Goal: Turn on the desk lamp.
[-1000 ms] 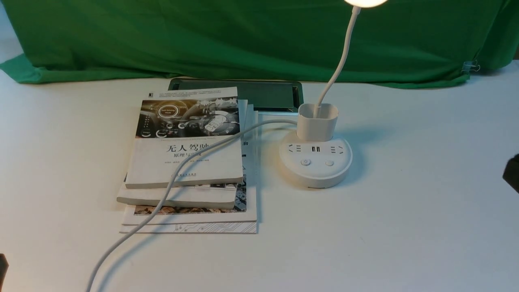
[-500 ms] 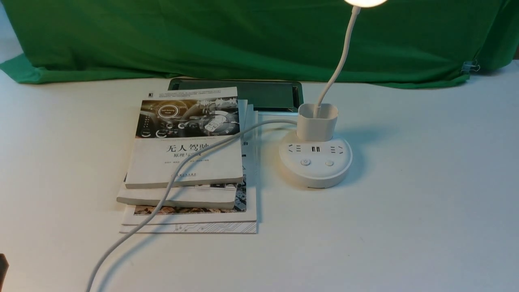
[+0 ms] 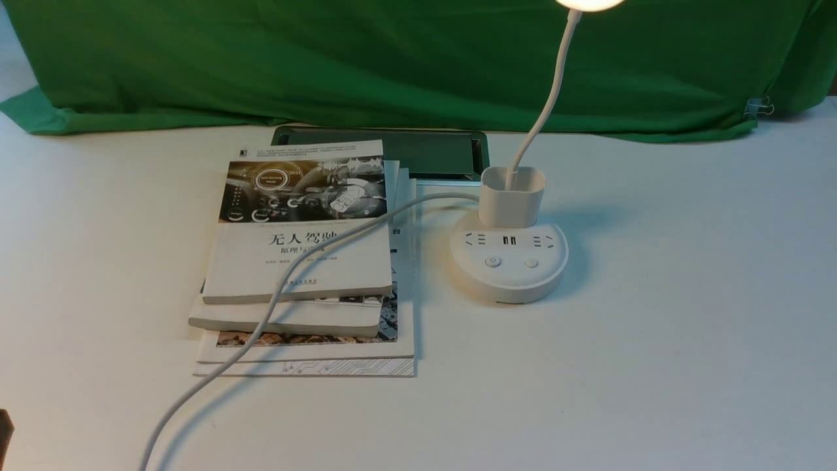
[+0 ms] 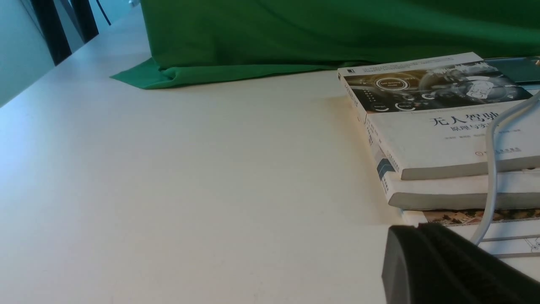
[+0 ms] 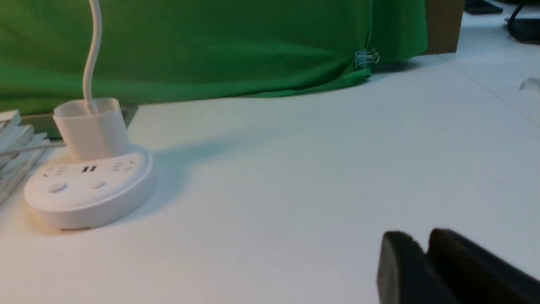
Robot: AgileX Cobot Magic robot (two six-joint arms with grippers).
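The white desk lamp point(image 3: 509, 265) stands on the table right of the books, and its round head point(image 3: 588, 4) glows at the top edge. On the round base are two buttons point(image 3: 492, 261), with the cup holder point(image 3: 512, 195) behind them. In the right wrist view the lamp point(image 5: 88, 190) sits far off to the side of my right gripper point(image 5: 424, 238). A narrow gap shows between that gripper's tips, with nothing in it. My left gripper point(image 4: 417, 228) is shut and empty, near the lowest book and the lamp's cable point(image 4: 491, 169). In the front view only a dark corner of it point(image 3: 5, 428) shows.
A stack of books point(image 3: 301, 261) lies left of the lamp, with the white cable point(image 3: 274, 301) trailing over it toward the front edge. A dark flat panel point(image 3: 425, 154) lies behind the books. Green cloth point(image 3: 392, 59) hangs across the back, with a clip point(image 3: 758, 106) at its right.
My right gripper showed at the front view's right edge a second ago and has since left that view. The lamp head glows in all frames.
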